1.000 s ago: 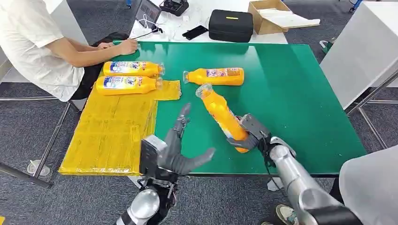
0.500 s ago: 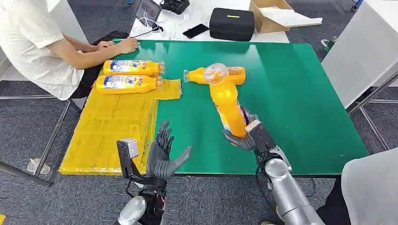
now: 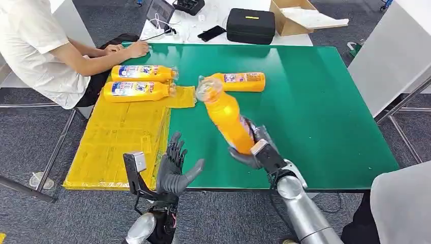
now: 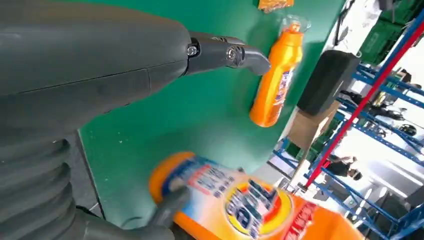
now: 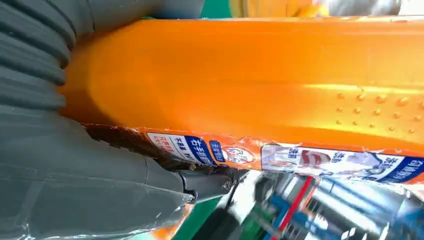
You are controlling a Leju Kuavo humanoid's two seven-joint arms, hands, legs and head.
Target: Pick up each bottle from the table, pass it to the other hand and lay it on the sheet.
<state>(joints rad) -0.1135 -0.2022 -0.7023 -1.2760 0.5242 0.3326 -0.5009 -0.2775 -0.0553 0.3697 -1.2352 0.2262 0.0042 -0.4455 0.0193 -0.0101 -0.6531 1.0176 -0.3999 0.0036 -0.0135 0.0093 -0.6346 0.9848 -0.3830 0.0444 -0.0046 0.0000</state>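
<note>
So your right hand (image 3: 252,150) grips the orange detergent bottle (image 3: 225,118) over the green table (image 3: 315,101); left hand (image 3: 173,170) splayed, holding nothing; grey carpet (image 3: 30,137) at 9 o'clock.

A black case (image 3: 250,26) lies on the white surface just beyond the far edge of the green counter (image 3: 325,101), with a black phone (image 3: 211,33) just to its left and an open cardboard box (image 3: 300,16) to its right. Further left of the case stand a laptop (image 3: 160,11) with white cables (image 3: 161,26) beside it. A person in a white shirt (image 3: 30,46) sits at the far left corner of the counter, one hand (image 3: 136,49) resting on its edge.
</note>
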